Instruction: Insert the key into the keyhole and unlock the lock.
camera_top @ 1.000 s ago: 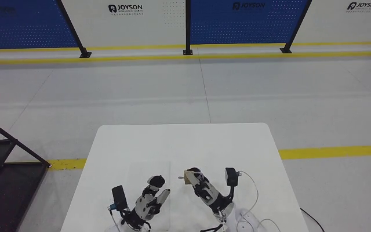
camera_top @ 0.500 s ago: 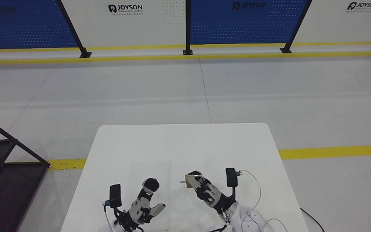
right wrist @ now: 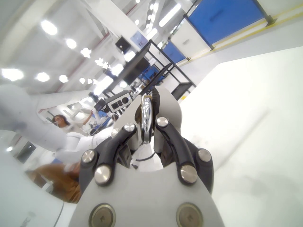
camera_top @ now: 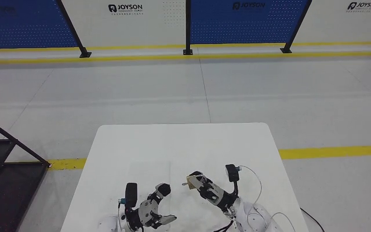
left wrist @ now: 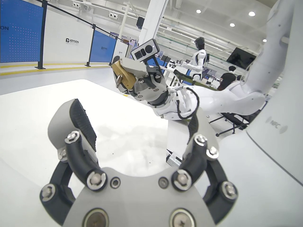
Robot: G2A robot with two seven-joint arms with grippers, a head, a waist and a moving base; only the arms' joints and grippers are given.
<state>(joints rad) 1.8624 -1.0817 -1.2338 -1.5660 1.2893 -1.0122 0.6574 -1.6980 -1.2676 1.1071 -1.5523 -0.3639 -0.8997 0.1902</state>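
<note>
Padlock (left wrist: 125,75), brass-bodied, is clamped hard in my right gripper (right wrist: 149,96), with the lock's chrome shackle (right wrist: 146,116) pinched between the fingers, so the lock hangs clear above the white table (camera_top: 174,145). A small metal piece that looks like the key (left wrist: 118,80) sticks out of the lock's lower face, on the side turned toward my other arm; how far in it goes I cannot tell. My left gripper (left wrist: 135,113) is spread wide, nothing between its ribbed black pads (left wrist: 82,121), and it sits low over the table, facing the lock and apart from it. Seen from above, both of my grippers are close to the table's near edge, side by side with a gap between them, the lock at the tip of the right one, toward the table's middle line. Past the table's far edge lies a pale grey floor crossed by yellow lines (camera_top: 174,56), and behind those stand blue and white barrier panels (camera_top: 249,17). A black rack (camera_top: 17,153) stands off the table's left side.
</note>
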